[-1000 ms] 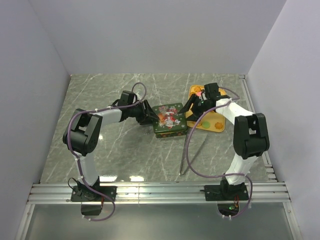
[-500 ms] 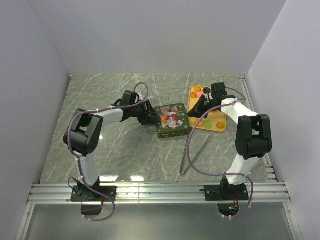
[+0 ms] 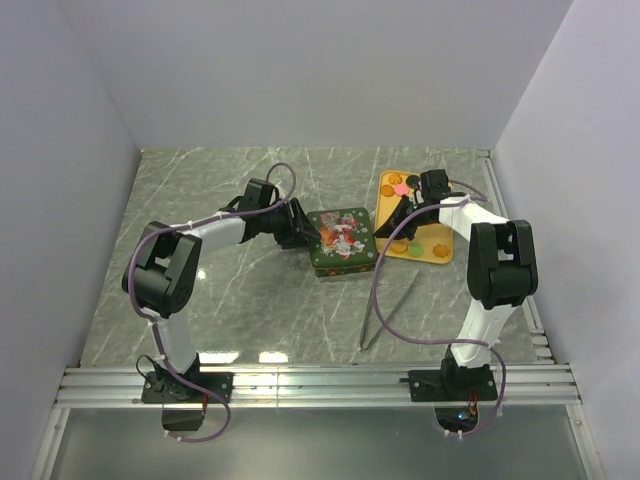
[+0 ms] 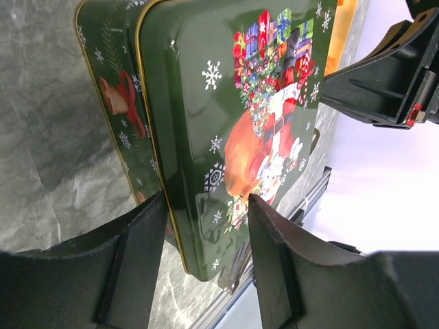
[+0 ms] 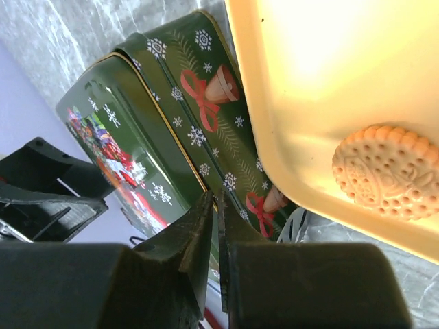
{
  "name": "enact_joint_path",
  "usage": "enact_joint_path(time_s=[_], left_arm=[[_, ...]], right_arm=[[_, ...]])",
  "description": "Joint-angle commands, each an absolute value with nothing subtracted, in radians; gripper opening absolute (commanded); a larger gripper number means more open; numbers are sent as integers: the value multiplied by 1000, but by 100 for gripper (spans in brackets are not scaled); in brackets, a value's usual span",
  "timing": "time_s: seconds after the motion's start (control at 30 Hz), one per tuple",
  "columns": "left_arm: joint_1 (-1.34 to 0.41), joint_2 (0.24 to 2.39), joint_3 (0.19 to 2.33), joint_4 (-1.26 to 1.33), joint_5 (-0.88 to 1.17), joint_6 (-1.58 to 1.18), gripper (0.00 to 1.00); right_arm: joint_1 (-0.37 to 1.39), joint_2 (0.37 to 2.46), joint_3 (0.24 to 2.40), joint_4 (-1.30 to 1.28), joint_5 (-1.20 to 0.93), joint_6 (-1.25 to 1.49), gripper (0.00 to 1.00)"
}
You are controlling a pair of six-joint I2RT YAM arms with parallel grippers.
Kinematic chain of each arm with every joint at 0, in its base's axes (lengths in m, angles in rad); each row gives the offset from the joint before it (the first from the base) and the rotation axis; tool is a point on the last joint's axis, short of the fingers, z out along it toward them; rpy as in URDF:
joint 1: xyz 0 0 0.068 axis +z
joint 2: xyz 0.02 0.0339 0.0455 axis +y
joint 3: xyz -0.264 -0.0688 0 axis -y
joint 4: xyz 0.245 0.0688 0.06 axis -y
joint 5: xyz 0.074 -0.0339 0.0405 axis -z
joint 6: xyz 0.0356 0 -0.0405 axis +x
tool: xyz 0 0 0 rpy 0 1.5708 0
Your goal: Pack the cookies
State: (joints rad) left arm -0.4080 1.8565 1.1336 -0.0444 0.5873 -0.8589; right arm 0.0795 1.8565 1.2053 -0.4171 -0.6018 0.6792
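A green Christmas tin stands mid-table with its Santa-printed lid on top. My left gripper is at the tin's left end, and its fingers hold the lid's left rim between them. Cookies lie on a yellow tray to the tin's right; one pale dotted cookie shows in the right wrist view. My right gripper hangs shut and empty between tin and tray, fingertips together.
Thin metal tongs lie on the marble table in front of the tray. Grey walls close in the table on the left, back and right. A metal rail runs along the near edge by the arm bases.
The right gripper has shut and drawn back from over the tin's right edge toward the tray. The left arm and the tin have stayed put.
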Motion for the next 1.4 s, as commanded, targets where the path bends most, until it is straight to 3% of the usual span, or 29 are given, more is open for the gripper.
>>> enact_joint_path(time_s=[0.0,0.97,1.37], left_arm=[[-436,1801,1169,-52,577,-853,55],[-462,1959,1239,-95,581,-864,58],[-419,2060,1423,-215,580,-828,58]], right_arm=[[84,1861,1221,-451,-552,643,13],[98,1980,1244,-362,-721,716,13],[98,1965,1334,-439,-661,693,16]])
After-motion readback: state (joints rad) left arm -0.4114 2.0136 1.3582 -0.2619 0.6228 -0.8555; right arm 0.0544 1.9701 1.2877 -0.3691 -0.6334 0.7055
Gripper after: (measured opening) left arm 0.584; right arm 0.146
